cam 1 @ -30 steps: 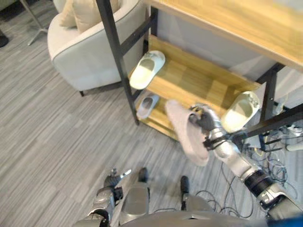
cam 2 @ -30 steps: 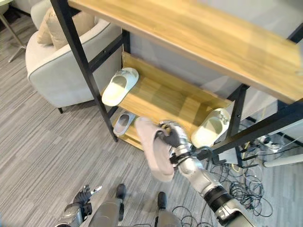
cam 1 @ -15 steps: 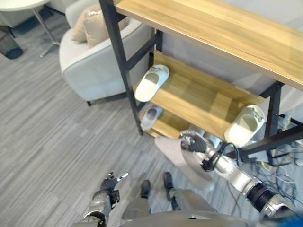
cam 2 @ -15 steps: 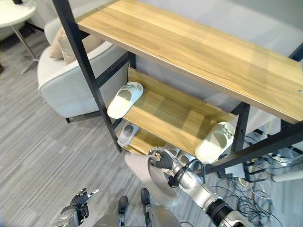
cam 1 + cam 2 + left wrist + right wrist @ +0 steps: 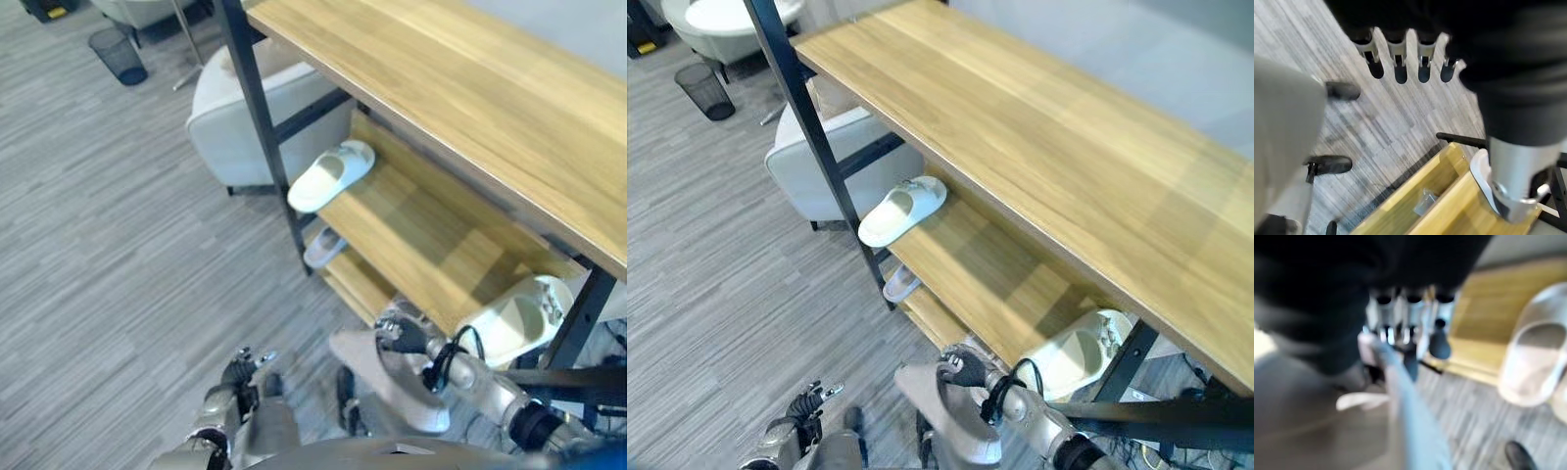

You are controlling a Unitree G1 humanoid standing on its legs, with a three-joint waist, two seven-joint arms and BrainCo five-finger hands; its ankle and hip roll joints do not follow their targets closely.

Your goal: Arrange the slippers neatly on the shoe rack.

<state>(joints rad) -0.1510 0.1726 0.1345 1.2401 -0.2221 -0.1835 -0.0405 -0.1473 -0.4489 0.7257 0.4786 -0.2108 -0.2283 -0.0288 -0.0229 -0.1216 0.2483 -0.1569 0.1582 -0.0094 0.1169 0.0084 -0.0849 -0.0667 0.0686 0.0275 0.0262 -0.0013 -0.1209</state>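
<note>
Right hand (image 5: 404, 336) is low in front of the shoe rack (image 5: 1038, 147), its fingers (image 5: 1406, 316) and thumb curled round the edge of a pale grey slipper (image 5: 384, 377); the slipper hangs in the air, sole turned outward, just in front of the lower shelves and above the grey striped floor (image 5: 118, 225); it rests on no shelf.

Left hand (image 5: 243, 370) hangs at the robot's lower left, well apart from the rack; in its own wrist view the fingers (image 5: 1396, 61) are straight and spread and carry nothing.

On the middle shelf (image 5: 421, 240) a white slipper (image 5: 331, 176) lies at the left end, beside the black upright post (image 5: 265, 127), its heel reaching past the shelf's front edge; a second white slipper (image 5: 519, 318) lies at the right end of the same shelf, opening upward, also projecting over the front edge; the two are well apart, with bare wood between them.

On the bottom shelf (image 5: 358, 284) a small grey slipper (image 5: 325, 247) lies at the left end, just beside the foot of the post.

The wide top board (image 5: 1068, 127) of the rack is light wood on a black frame.

A pale armchair (image 5: 265, 108) stands behind the rack's left end; a dark mesh bin (image 5: 118, 54) stands on the floor farther off.
</note>
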